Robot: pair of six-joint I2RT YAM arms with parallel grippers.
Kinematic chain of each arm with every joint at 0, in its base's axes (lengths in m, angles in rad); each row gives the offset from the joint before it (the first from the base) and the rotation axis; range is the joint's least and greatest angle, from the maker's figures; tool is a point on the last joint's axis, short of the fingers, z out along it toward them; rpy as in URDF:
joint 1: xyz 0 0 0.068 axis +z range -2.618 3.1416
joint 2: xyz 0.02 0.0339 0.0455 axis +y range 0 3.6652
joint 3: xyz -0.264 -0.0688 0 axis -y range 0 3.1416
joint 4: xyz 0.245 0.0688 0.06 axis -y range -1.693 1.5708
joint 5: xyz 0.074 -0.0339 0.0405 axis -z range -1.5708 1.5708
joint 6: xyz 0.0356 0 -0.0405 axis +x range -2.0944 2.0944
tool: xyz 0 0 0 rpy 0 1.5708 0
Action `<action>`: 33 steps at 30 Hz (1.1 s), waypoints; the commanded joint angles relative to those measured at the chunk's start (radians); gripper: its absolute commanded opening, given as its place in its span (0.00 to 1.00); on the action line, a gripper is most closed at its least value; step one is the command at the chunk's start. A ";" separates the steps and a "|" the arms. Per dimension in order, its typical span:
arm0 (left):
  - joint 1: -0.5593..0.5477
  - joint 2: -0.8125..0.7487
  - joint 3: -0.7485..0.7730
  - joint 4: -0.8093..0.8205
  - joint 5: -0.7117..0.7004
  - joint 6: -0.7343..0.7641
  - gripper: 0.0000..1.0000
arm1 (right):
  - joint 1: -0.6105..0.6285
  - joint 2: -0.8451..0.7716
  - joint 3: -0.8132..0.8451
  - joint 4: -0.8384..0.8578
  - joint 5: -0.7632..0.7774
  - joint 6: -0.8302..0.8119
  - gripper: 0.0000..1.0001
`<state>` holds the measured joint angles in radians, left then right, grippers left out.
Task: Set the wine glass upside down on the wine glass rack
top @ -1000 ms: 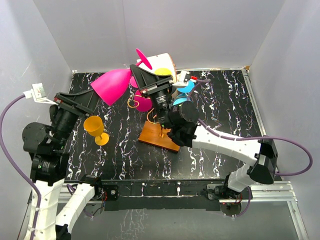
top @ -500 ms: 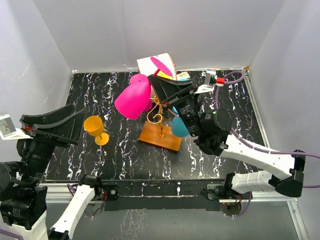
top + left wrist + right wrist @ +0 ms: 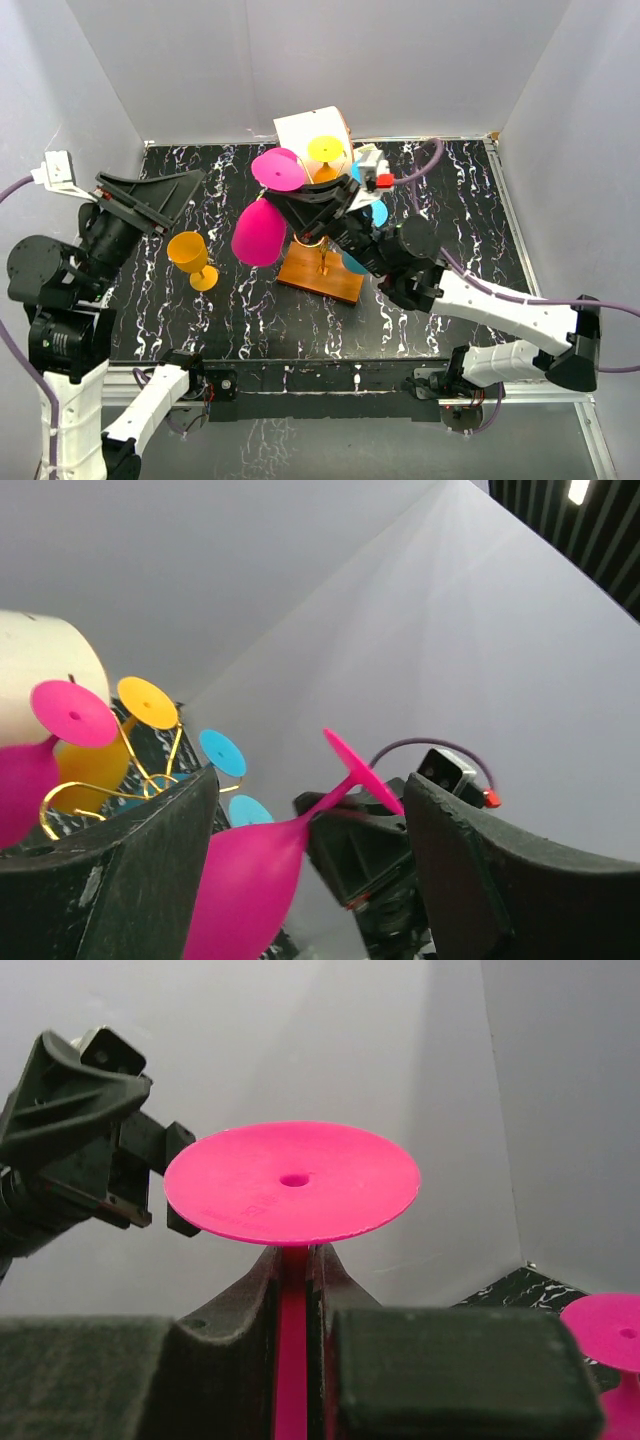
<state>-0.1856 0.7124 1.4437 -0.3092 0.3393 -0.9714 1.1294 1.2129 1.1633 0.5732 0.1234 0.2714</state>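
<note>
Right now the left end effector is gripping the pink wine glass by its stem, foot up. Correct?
Wrong arm: the right end effector grips the pink wine glass by its stem, foot up; the right wrist view shows it. The left end effector is open, holding nothing.

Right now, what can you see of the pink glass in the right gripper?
The pink wine glass looks like opaque plastic: rounded bowl, thin stem, flat round foot with a centre hole. It is inverted and tilted, foot up, beside the wine glass rack. The right gripper clamps its stem.
</note>
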 commanded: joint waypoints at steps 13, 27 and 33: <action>-0.003 0.025 -0.094 0.117 0.143 -0.263 0.68 | -0.002 0.134 0.080 0.093 -0.159 -0.149 0.00; -0.003 0.032 -0.090 0.047 0.144 -0.196 0.60 | -0.002 0.153 0.094 0.098 -0.161 -0.181 0.00; -0.003 0.020 -0.096 0.019 0.164 -0.208 0.38 | -0.002 0.168 0.104 0.093 -0.174 -0.226 0.00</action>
<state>-0.1856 0.7425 1.3529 -0.2920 0.4480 -1.1660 1.1294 1.3838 1.2167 0.6086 -0.0311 0.0971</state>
